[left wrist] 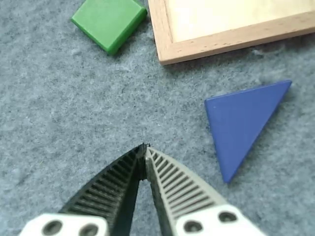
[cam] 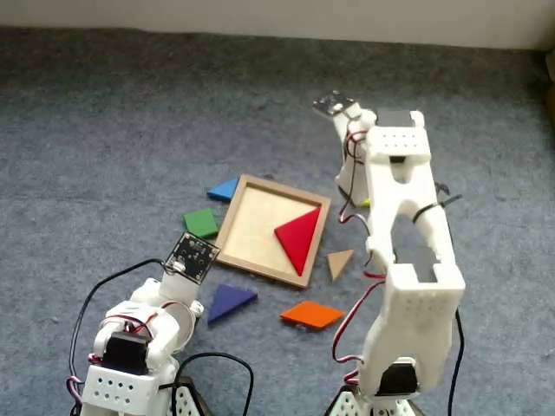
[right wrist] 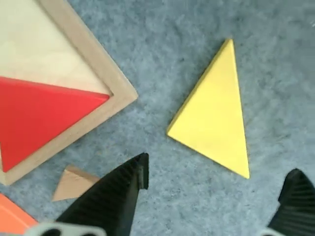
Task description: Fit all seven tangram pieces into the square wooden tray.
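The square wooden tray [cam: 251,227] lies mid-carpet with a red triangle [cam: 299,236] in its right corner. My right gripper [right wrist: 219,172] is open just above the carpet, its jaws spread on either side of the near edge of a yellow triangle [right wrist: 214,118], not touching it. The left gripper [left wrist: 145,150] is shut and empty over bare carpet, between a green square [left wrist: 109,19] and a dark blue triangle [left wrist: 243,123]. Around the tray lie a light blue piece [cam: 224,189], a tan small triangle [cam: 339,262] and an orange parallelogram [cam: 312,315].
The tray's corner [left wrist: 197,46] lies just ahead of the left gripper. The right wrist view has the tray rim [right wrist: 88,54], the tan triangle [right wrist: 74,183] and an orange corner [right wrist: 12,219] close by. Grey carpet runs out to a pale wall at the back.
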Controlling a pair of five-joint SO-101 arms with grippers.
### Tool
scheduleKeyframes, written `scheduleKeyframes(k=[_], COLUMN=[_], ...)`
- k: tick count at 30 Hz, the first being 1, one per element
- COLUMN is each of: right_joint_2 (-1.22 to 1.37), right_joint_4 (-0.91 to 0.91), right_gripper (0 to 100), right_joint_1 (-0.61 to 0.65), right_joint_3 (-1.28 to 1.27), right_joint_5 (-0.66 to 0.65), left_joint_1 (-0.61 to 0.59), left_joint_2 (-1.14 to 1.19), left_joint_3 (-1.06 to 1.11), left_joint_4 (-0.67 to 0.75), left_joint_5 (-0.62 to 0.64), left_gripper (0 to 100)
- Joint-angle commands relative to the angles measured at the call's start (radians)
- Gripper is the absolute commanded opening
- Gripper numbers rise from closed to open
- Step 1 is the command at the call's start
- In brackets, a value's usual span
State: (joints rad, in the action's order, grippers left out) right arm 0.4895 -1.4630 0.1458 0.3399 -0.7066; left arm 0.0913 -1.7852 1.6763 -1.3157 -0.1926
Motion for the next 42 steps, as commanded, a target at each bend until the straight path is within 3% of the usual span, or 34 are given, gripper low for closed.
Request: scheduleKeyframes(k=[1,15,23,29,36,42], right_joint_2=[0.076,0.510,0.585,0.590,0.585,0.582], right_joint_4=[-0.074,-0.274,-0.297,-0.300,-0.302,-0.303], right_gripper=[39.9,39.8,39.5,24.5,22.8,22.4], right_joint_1=[0.010,-0.015,-0.047,-0.085,-0.097,-0.097], right_joint_3=[0.194,0.748,0.832,0.831,0.831,0.831], right_joint_5=[-0.032,-0.035,-0.084,-0.084,0.044,0.273], left_joint_1=[0.013,0.013,0.013,0.013,0.013,0.013], left_joint_2=[-0.028,-0.028,-0.028,-0.028,-0.028,-0.028], left_joint_3=[0.019,0.019,0.019,0.019,0.019,0.019], left_joint_4=[-0.005,-0.005,-0.005,-0.005,-0.005,-0.005], left_joint_5=[-0.005,-0.005,-0.005,-0.005,-0.005,-0.005], left_gripper=[1,1,1,1,1,1])
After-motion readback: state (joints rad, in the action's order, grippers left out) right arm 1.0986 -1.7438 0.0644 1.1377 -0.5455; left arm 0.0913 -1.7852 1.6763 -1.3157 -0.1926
